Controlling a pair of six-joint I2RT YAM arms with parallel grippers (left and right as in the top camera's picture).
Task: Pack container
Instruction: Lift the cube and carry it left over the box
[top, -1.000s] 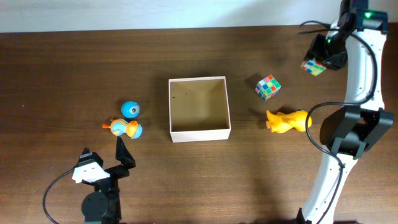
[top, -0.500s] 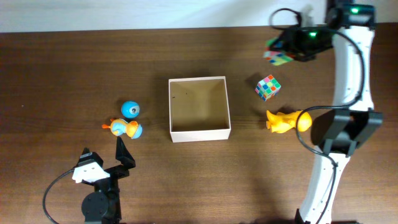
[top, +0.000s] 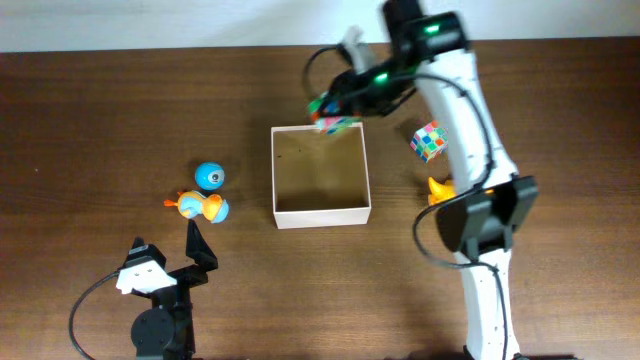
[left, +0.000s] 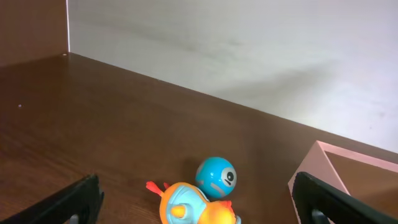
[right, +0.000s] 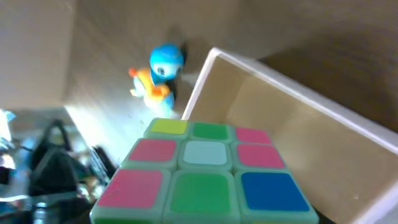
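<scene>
One cube (top: 338, 124), pinched in the right gripper (top: 345, 108), hangs over the container's (top: 322, 213) far wall, tan floor showing; left gripper (top: 203, 250) spread.

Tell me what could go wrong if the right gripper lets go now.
1. The puzzle cube in the right gripper hangs over the far rim of the container, not its middle; dropped here, it may clip the wall and bounce out.
2. Retreating, the arm could nudge the second puzzle cube nearby.

The container (top: 320, 176), square, shallow, white-walled, tan-floored, is set flat and open-topped, its far rim directly under the right gripper (top: 337, 112).
</scene>
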